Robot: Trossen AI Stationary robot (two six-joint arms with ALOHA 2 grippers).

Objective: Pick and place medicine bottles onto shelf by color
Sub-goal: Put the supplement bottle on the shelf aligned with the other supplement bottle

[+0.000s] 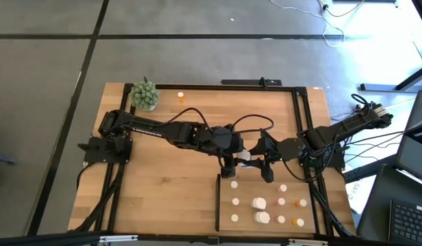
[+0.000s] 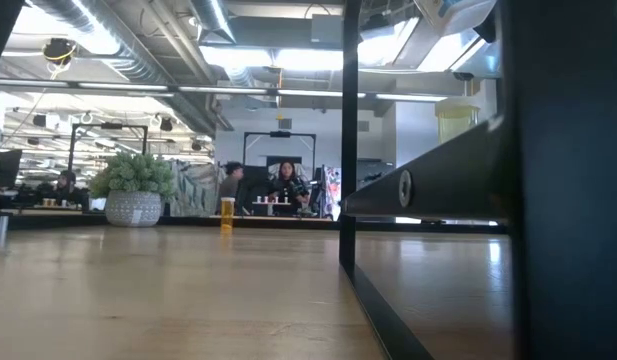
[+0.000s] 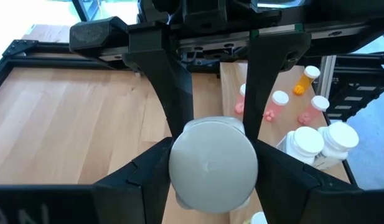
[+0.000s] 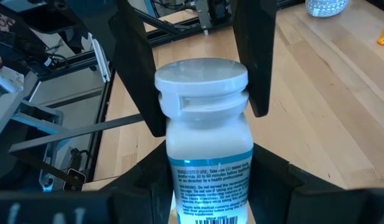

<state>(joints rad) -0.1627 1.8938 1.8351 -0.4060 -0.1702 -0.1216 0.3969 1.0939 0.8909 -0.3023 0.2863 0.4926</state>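
Wooden tabletop (image 1: 169, 178), mid-table just off the shelf (image 1: 246, 213): left gripper (image 1: 230, 166) and right gripper (image 1: 265, 168) both clamp one white bottle (image 4: 207, 143). High view partly hides it; right wrist view shows its label, "SUGGESTED USE" readable.

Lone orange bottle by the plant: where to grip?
Across the round body of the small orange white-capped bottle, below its cap, from above: it stands upright, clear of the green plant ball. Left gripper and right gripper both clamp a white bottle.
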